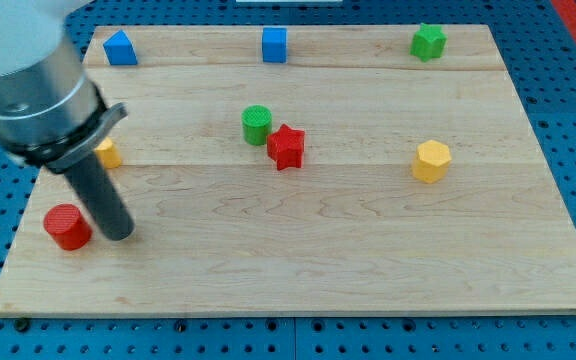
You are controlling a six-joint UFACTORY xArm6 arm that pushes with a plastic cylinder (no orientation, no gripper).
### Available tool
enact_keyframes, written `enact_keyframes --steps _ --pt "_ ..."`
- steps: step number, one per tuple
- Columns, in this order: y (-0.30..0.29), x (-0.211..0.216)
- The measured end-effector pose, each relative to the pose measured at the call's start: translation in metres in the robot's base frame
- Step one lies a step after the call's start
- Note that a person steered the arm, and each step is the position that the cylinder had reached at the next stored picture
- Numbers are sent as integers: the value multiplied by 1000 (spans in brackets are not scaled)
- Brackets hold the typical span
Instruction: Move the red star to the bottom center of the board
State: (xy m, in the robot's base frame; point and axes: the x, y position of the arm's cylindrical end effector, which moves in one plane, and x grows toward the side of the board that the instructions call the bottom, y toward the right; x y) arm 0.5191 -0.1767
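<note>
The red star [286, 147] lies near the middle of the wooden board [298, 270], touching the lower right side of a green cylinder [256, 124]. My tip [117, 233] rests on the board at the view's lower left, just right of a red cylinder [67, 227] and far to the left of and below the red star.
A blue block [119, 48], a blue cube [274, 45] and a green star-like block [428, 42] line the view's top edge. A yellow hexagon [431, 161] sits at the right. A yellow block [107, 153] is partly hidden behind the rod.
</note>
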Motion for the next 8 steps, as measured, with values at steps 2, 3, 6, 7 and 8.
enact_keyframes --steps 2,3,6,7,8 --pt "-53 -7" --pt "-57 15" --pt "116 -94" --pt "116 -105" --pt "116 -116"
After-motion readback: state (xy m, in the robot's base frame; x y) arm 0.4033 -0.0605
